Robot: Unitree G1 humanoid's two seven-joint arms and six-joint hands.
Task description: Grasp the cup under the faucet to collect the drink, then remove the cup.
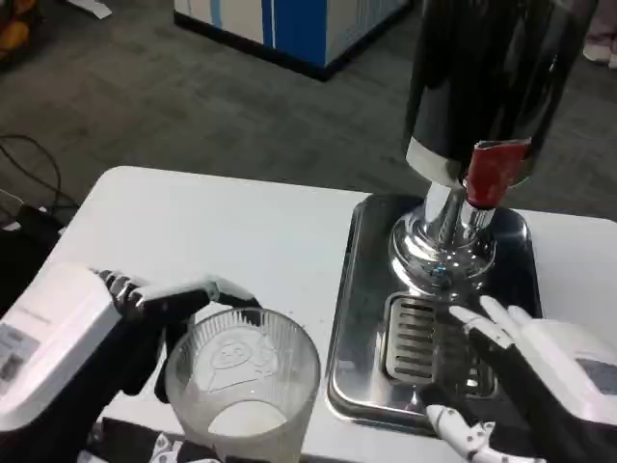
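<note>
— Two hands up. What's the left hand (116, 328) doing?
— I see its fingers wrapped round the clear cup (243, 381), near the tabletop's (241, 231) front edge, left of the steel tray (359, 318).
— And the right hand (540, 371)?
— Fingers spread, holding nothing, over the tray's grille (415, 338), below the red faucet (494, 172).

Even light, soft focus; glare on dispenser base (442, 253).
</note>
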